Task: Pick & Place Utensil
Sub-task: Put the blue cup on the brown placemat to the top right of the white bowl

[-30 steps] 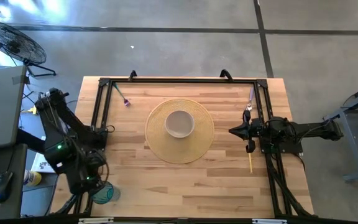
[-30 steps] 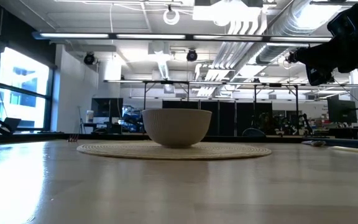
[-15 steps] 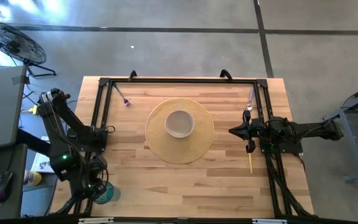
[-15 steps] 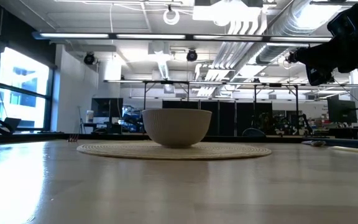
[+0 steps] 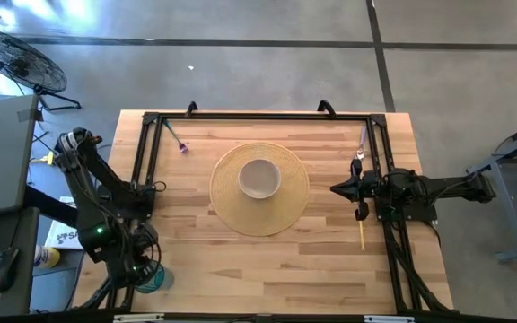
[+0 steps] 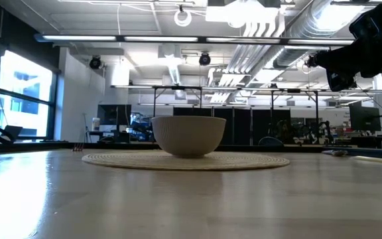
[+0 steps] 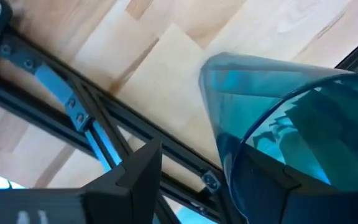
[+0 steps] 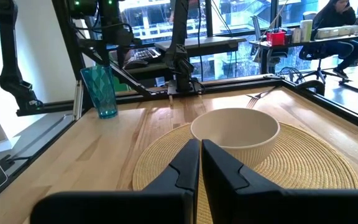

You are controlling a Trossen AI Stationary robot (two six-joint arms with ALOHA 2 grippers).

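Observation:
A beige bowl [image 5: 259, 178] stands on a round woven mat [image 5: 240, 211] at mid-table. A yellow-handled utensil [image 5: 362, 235] lies on the table beneath my right arm. A purple-handled utensil [image 5: 360, 148] lies at the far right, and a teal-handled one with a purple head at the far left. My right gripper [image 5: 333, 189] is shut and empty. It hovers level beside the mat's right edge and points at the bowl [image 8: 235, 130]. My left gripper [image 7: 197, 168] is open and points down over a clear blue cup [image 7: 278, 112], which stands upright at the near left corner [image 5: 155, 280]. My left gripper stands over the blue cup's rim [image 7: 229, 149]. One finger [image 7: 272, 193] shows through the cup's clear wall and the other finger [image 7: 135, 180] is outside it. I cannot tell whether either touches the cup.
A black metal frame [image 5: 258, 117] runs along the table's far, left and right sides. In the low view the mat [image 6: 184, 160] and bowl [image 6: 188, 136] fill the middle, with my right arm [image 6: 363, 40] above them at the right.
My left arm has moved down, closing on the blue cup. My right arm has kept still.

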